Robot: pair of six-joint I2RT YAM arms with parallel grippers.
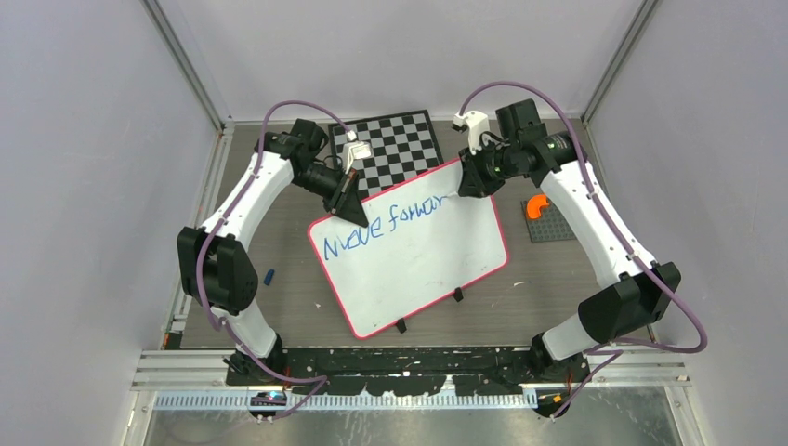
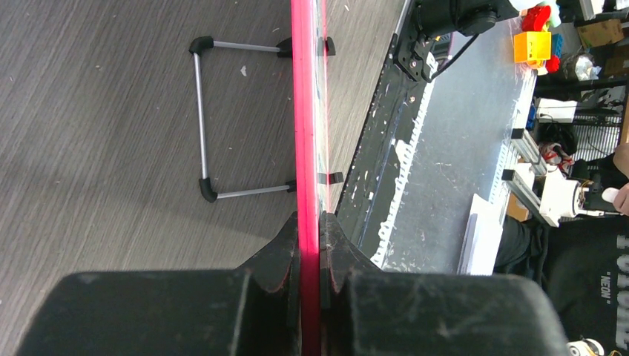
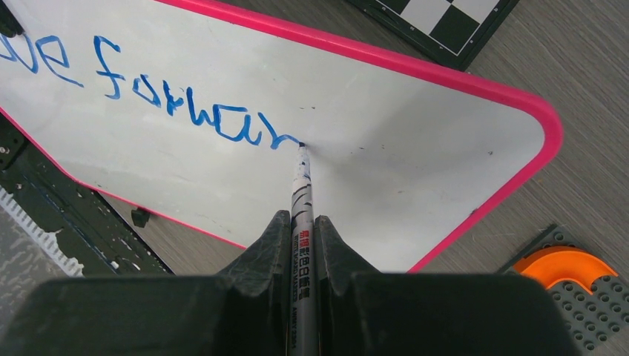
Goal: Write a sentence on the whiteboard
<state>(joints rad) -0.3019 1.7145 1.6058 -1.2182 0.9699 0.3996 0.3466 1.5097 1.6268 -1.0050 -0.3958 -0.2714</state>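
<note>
The whiteboard, white with a red-pink rim, stands tilted in the middle of the table. Blue lettering reads "Move forwar" on one line; it also shows in the right wrist view. My left gripper is shut on the board's upper left rim, seen edge-on in the left wrist view. My right gripper is shut on a grey marker whose tip touches the board at the end of the lettering.
A black-and-white checkered board lies behind the whiteboard. A grey studded plate with an orange curved piece sits at the right. A small blue cap lies at the left. The board's wire stand rests on the table.
</note>
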